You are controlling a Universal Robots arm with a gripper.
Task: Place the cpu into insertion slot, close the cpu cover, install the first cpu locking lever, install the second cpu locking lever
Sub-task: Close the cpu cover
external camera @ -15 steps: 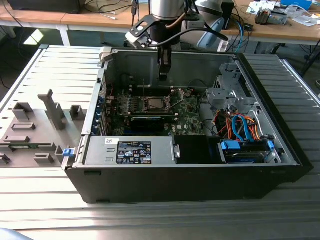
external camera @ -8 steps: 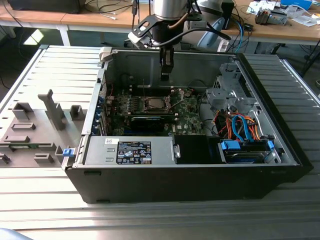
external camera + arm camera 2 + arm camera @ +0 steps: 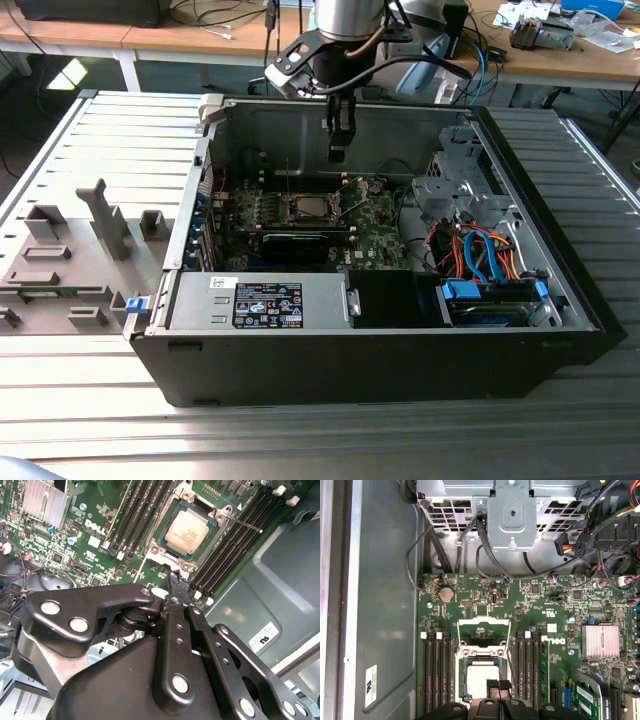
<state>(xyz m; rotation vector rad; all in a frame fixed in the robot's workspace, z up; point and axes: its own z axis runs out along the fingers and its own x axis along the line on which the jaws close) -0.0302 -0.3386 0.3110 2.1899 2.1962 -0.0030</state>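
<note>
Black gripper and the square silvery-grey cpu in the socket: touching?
Apart. In the exterior view the black gripper hangs above the green motherboard, its tip seen before the grey case wall; the silvery-grey square cpu lies lower down.

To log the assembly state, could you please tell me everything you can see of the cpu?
The cpu is a small, flat, square chip with a pale silvery metal top. It lies level in the insertion slot, ringed by a metal frame, between rows of memory slots. The gripper hangs above, not touching it.
</note>
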